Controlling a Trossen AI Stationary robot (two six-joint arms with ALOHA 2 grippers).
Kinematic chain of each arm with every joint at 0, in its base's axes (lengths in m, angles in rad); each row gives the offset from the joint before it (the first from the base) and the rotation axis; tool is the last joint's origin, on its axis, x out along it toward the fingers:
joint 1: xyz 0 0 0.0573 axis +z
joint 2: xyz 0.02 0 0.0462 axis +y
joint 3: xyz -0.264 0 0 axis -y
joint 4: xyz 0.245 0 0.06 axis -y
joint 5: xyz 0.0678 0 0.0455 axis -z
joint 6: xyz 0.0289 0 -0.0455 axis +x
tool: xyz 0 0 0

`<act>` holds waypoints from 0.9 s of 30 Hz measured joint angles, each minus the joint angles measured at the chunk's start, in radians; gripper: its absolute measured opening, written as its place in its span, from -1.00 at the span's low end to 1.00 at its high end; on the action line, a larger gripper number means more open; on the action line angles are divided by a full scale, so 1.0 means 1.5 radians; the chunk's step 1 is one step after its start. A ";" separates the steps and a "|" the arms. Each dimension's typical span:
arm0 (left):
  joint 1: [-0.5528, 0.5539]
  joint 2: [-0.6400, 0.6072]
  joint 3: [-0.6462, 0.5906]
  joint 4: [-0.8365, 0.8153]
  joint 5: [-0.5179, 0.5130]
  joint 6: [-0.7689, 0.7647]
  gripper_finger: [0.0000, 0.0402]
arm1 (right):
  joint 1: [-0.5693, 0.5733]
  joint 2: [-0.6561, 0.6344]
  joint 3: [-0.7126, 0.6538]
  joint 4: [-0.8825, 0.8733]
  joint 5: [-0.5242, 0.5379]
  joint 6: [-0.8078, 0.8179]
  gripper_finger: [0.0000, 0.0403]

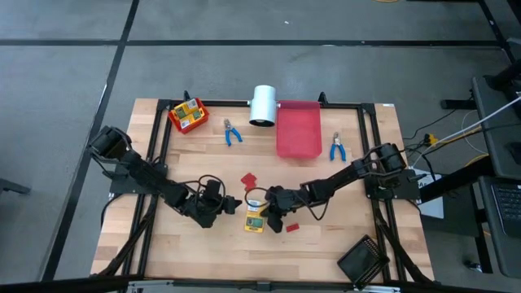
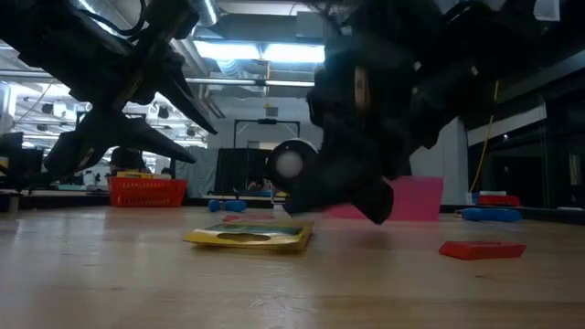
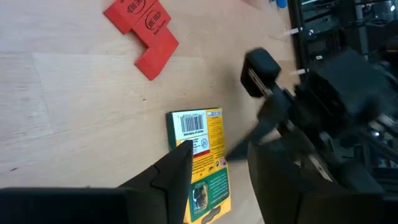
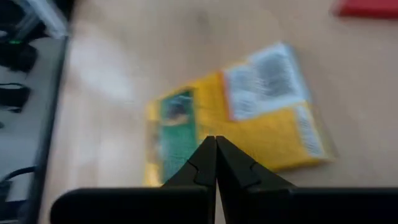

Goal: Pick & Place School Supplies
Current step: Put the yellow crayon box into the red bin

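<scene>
Two matte black jointed arms point(image 1: 146, 173) with looping black cables and tapered jaws.

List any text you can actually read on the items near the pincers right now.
Yellow-orange box: barcode and green print, too small to read.
Red blocks: oval logos, blurred, unreadable.
Box in the red bin: print too small to read.
No legible text anywhere.

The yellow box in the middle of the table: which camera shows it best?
The left wrist view: the yellow box lies flat, barcode and green print sharp. The right wrist view shows it blurred, the low view only edge-on, the high view tiny between the two grippers.
</scene>
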 joint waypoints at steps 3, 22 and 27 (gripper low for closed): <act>0.000 0.000 0.000 0.000 -0.001 0.000 -0.24 | 0.011 -0.002 0.000 0.037 0.000 0.000 -0.97; -0.001 0.001 0.000 0.003 -0.007 0.000 -0.24 | 0.030 -0.007 -0.056 0.024 0.052 0.034 -0.97; -0.001 0.001 0.000 0.006 -0.006 0.000 -0.24 | 0.032 -0.008 -0.074 0.050 0.064 0.055 -0.97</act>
